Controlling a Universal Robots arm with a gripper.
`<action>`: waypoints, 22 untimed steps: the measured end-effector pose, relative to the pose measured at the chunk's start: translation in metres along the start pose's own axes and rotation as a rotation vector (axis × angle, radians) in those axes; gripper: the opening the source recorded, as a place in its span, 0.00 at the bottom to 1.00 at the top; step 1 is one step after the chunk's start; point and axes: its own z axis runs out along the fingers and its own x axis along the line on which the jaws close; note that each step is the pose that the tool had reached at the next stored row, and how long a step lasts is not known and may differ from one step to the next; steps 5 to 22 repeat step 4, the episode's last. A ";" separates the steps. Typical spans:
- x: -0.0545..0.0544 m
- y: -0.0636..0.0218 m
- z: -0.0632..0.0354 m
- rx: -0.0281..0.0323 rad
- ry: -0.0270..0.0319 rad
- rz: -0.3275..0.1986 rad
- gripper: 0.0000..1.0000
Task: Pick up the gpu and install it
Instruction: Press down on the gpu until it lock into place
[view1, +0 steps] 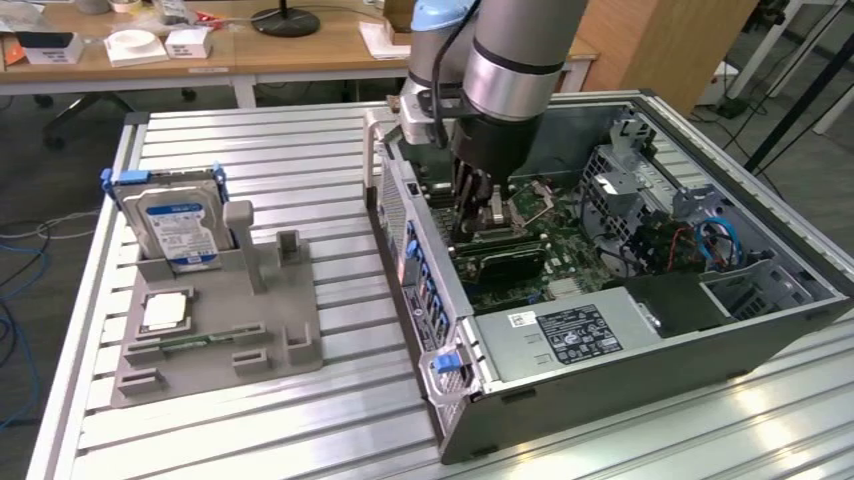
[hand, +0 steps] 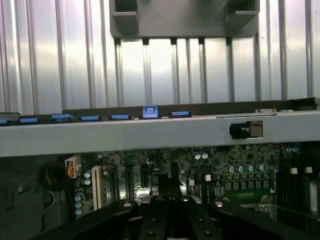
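Ribbed aluminium slats form the work table (view1: 267, 150), a silver surface of parallel extruded profiles; wooden desks with small white boxes and a black lamp base stand behind it. On the table lies an open desktop computer case (view1: 641, 340), dark grey sheet metal, side panel off, with the green motherboard (view1: 561, 250) exposed. A silver power supply (view1: 567, 335) sits at the case's near end and carries a black label with white print, too small to read.

On the exterior view's left rests a grey moulded fixture tray (view1: 220, 320) with upright slots. One slot holds a hard drive (view1: 176, 225) on edge — silver casing, blue-and-white label, blue plastic side rails. A square silver processor (view1: 163, 312) lies flat in the tray.

The arm's gripper (view1: 470, 200) reaches down into the case above the motherboard; its black fingers (hand: 165, 200) are fully closed. The gpu (view1: 505, 262) — a flat card with a black block on its face — stands upright in a motherboard slot just below the fingers. Contact between fingers and card cannot be judged.
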 end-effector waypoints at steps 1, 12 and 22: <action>0.000 0.0000 0.0000 0.0000 0.0001 0.000 0.11; 0.000 0.0000 0.0000 0.0000 0.0001 0.000 0.11; 0.000 0.0000 0.0000 0.0000 0.0001 0.000 0.11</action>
